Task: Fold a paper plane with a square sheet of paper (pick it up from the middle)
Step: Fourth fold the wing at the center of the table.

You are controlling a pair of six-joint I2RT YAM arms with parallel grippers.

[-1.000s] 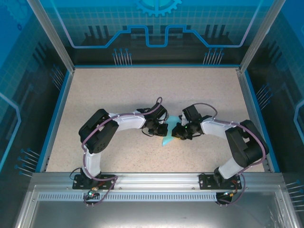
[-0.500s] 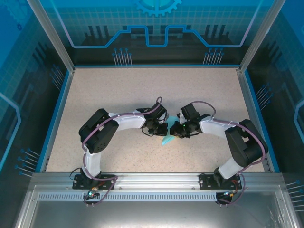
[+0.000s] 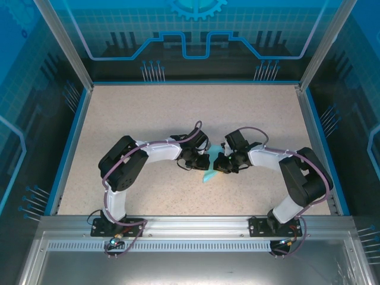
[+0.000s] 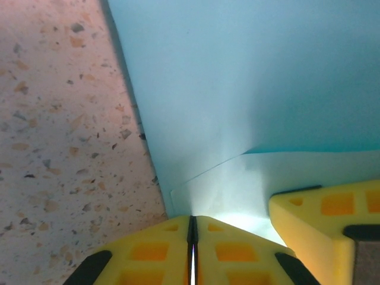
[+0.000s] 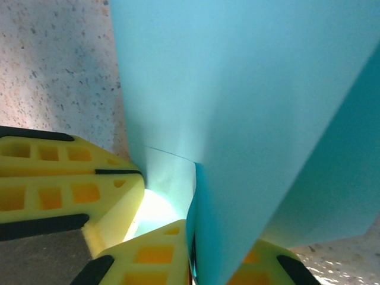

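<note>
The light-blue sheet of paper (image 3: 209, 176) is folded into layers and resting on the table between the two arms. In the top view my left gripper (image 3: 204, 161) and right gripper (image 3: 219, 164) meet tip to tip over it. In the left wrist view my left gripper (image 4: 192, 230) is shut, with the paper (image 4: 249, 77) rising from its tips. A yellow finger (image 4: 323, 214) of the right gripper sits close beside it. In the right wrist view my right gripper (image 5: 199, 240) is shut on a fold of the paper (image 5: 249, 89). The left gripper's fingers (image 5: 65, 184) are at the left.
The speckled beige table (image 3: 178, 113) has a blue rim (image 3: 68, 145) and tall clear walls around it. Both arm bases stand on the metal rail (image 3: 190, 225) at the near edge.
My right gripper has moved a little to the left, closing the gap to the left gripper. Less of the paper shows between them from above. The left arm has stayed put.
</note>
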